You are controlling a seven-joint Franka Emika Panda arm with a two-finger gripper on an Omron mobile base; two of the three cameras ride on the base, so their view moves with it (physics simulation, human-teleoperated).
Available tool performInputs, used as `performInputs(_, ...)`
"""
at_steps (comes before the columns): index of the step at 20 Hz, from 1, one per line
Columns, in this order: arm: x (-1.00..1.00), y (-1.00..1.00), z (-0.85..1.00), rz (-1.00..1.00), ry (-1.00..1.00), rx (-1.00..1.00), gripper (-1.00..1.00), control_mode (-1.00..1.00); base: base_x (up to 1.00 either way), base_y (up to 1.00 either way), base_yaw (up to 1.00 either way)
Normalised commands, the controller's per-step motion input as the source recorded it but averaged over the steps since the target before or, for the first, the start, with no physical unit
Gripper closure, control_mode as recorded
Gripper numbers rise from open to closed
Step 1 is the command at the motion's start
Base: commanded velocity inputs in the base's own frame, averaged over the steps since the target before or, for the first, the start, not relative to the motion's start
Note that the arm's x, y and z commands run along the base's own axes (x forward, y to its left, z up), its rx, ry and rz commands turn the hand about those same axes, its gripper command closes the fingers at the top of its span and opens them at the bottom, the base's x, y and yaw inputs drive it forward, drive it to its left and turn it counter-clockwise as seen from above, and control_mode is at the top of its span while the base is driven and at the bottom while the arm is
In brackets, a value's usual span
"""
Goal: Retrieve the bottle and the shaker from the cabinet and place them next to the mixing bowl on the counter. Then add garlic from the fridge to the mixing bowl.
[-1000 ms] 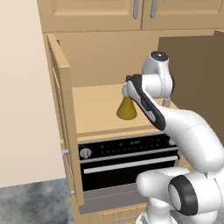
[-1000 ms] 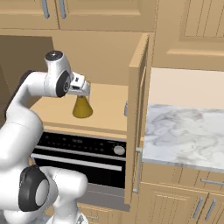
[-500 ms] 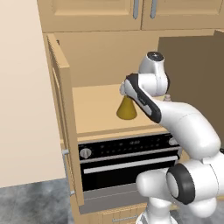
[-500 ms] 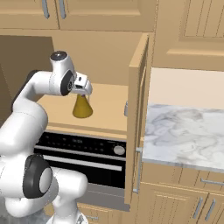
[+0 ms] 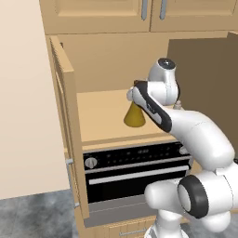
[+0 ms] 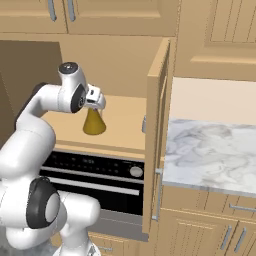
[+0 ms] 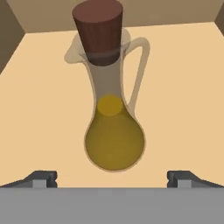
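Hand view: corked, oil-filled bottle

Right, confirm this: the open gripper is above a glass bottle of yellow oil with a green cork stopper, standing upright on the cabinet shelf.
Not quite: the stopper is brown, not green, as the hand view shows. The rest holds: the open gripper is above the glass bottle of yellow oil, which stands upright on the cabinet shelf.

Upright clear bottle of yellow oil, brown cork stopper, on the cabinet shelf.
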Motion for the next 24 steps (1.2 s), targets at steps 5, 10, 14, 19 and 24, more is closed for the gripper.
performInputs(5,0.0,0.0,-0.02,0.0,-0.22,0.09,-1.0,-1.0,0.0,0.0,0.0)
performInputs(10,0.01,0.0,-0.01,0.0,-0.14,0.05,-1.0,-1.0,0.0,0.0,0.0)
performInputs(14,0.1,0.0,0.0,0.0,0.03,-0.03,-1.0,-1.0,0.0,0.0,0.0)
performInputs(19,0.2,0.0,0.0,-0.01,0.1,-0.08,-1.0,-1.0,0.0,0.0,0.0)
performInputs(24,0.28,0.0,-0.01,0.0,0.08,-0.07,-1.0,-1.0,0.0,0.0,0.0)
